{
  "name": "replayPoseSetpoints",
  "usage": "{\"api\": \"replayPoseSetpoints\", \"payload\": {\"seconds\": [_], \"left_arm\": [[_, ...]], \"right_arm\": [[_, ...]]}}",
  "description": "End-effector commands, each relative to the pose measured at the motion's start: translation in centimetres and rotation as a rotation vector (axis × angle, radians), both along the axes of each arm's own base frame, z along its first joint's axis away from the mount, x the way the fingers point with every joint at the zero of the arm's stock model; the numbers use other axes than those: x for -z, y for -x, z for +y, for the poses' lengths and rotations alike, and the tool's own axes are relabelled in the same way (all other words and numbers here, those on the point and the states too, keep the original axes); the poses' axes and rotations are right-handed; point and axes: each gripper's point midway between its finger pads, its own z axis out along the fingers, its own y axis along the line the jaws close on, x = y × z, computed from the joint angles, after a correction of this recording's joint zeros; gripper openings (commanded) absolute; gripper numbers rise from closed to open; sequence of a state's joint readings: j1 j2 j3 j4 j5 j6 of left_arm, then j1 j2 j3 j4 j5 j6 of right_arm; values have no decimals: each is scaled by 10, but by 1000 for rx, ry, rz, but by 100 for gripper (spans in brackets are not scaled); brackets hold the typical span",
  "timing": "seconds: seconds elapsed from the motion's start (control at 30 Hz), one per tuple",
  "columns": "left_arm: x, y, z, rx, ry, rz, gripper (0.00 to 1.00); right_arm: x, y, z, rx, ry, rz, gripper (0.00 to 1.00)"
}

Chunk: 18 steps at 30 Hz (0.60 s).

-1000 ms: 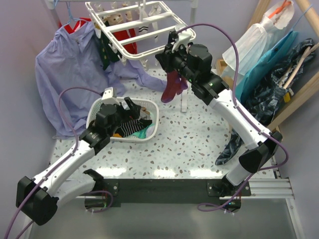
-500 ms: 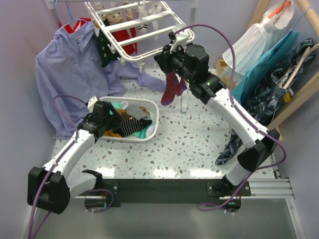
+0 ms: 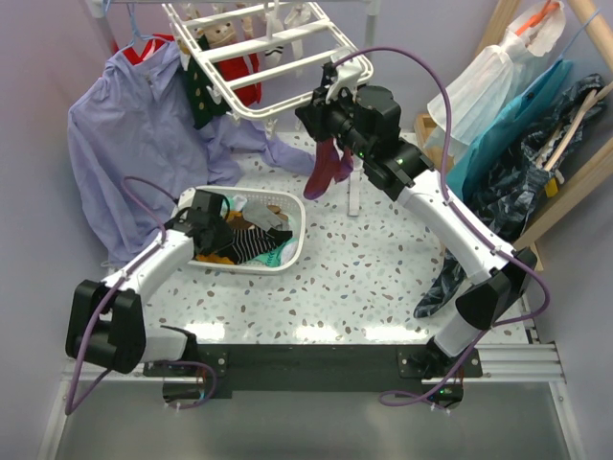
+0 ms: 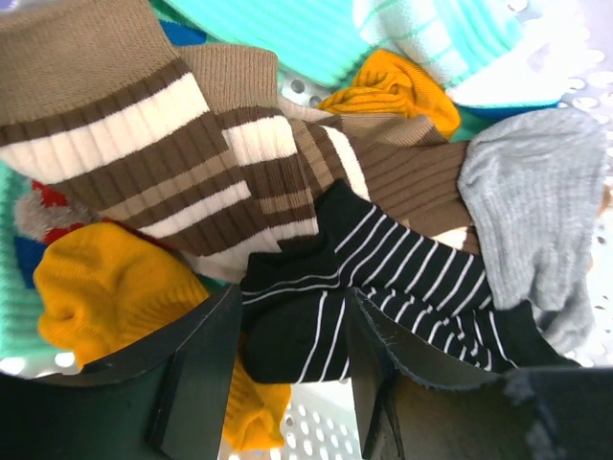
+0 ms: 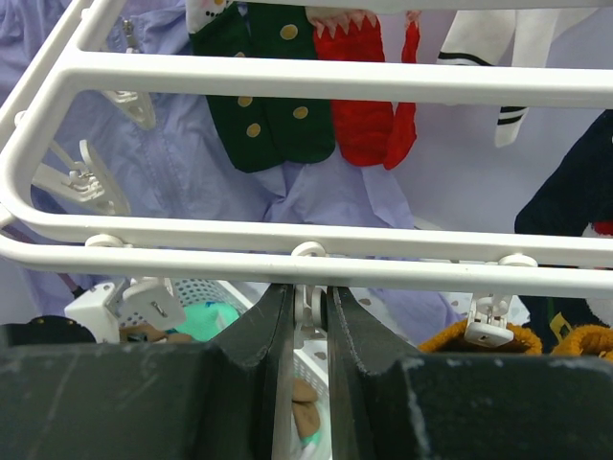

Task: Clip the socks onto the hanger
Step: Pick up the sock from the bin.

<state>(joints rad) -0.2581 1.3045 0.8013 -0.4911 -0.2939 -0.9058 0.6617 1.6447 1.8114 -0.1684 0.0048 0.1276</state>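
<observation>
On the table (image 3: 364,268), a basket (image 3: 299,230) of mixed socks (image 4: 239,153) is set at the left, well apart from the hanger (image 5: 316,80), which is hung above the far edge. Several socks are already clipped to the hanger's far bars. A shirt (image 3: 124,153) is draped behind both.

The left fingers (image 4: 206,364) are lowered into the basket and are seen apart, astride a black striped sock (image 4: 383,278) that lies on top of the pile; no grip is made yet. The right fingers (image 5: 251,345) are raised to the hanger's near bar and are pressed nearly together on a clip (image 5: 305,287) hung from it. A purple sock (image 3: 330,171) is seen hanging just below them; whether it is already caught in that clip cannot be told.

The step in hand is judged to be the picking of the next sock. The striped sock must be pinched alone, without the brown one beside it, then lifted clear and carried to a free clip.
</observation>
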Motion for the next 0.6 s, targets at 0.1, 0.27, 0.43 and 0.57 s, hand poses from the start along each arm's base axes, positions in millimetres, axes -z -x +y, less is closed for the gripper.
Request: {"api": "replayPoseSetpoints", "payload": {"seconds": [0.1,0.27,0.43,0.57], "left_arm": [[-8,-25,4,-24,-62,-41,51],[-7,-36,8,-26,-121,-45,45],[-4,-36,4,-5,-167,-27,24],[-13,-38,4,1,-185,-51,9]], "right_arm": [[1,2,7,-32,-10,8,4],[2,2,5,-25,-11,11,4],[1,2,4,-21,-12,9,4],[3,2,4,-21,-9,13,4]]}}
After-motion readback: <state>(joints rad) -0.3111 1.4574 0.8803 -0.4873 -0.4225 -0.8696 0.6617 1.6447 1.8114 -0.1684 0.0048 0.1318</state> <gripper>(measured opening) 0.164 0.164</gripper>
